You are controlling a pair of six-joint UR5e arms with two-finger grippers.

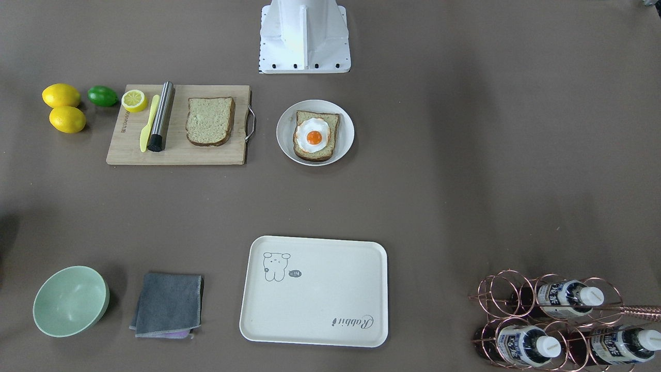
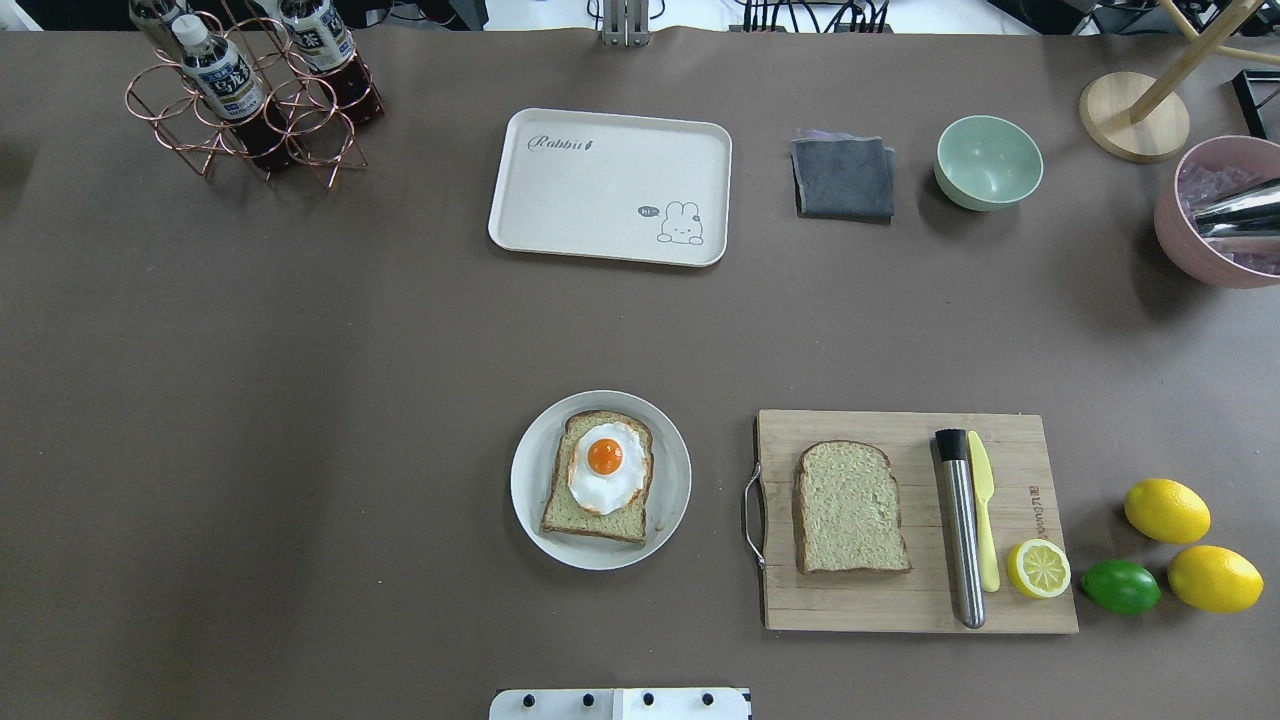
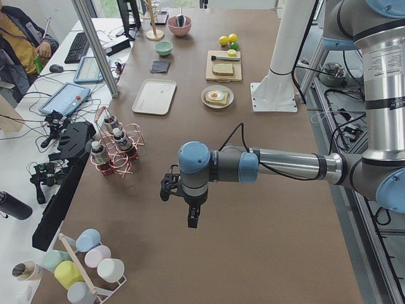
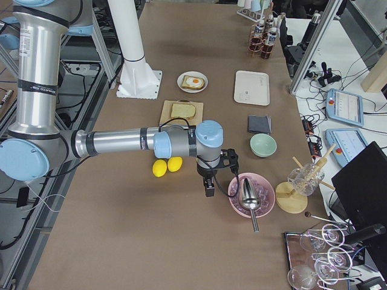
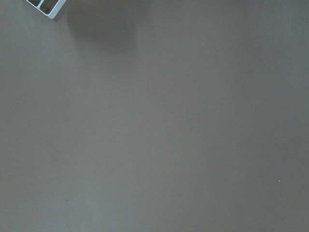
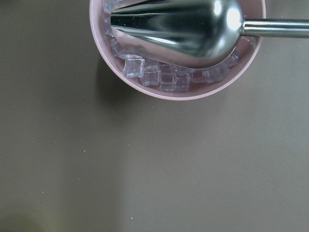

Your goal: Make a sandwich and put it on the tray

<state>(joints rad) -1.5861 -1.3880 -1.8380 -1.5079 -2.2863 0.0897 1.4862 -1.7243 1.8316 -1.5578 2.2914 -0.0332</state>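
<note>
**Odds and ends around the brown surface [image 2: 300, 400]**

In the overhead view a bamboo cutting board [image 2: 900, 605] lies at lower right. It carries a steel cylinder [image 2: 961, 530] with a black tip, a yellow plastic knife [image 2: 984, 520] just beside it and a lemon half [image 2: 1038, 568]. A lime [image 2: 1120, 586] and two whole lemons [image 2: 1166, 510] lie off its right edge. A round white plate [image 2: 676, 500] sits at lower centre. Along the top are a copper wire rack [image 2: 190, 135] holding bottles [image 2: 222, 75], a grey cloth [image 2: 843, 178], a mint bowl [image 2: 988, 162], a wooden stand [image 2: 1133, 115], and a pink bowl [image 2: 1195, 250] of ice cubes [image 6: 159, 77] under a metal scoop [image 6: 178, 24]
</note>
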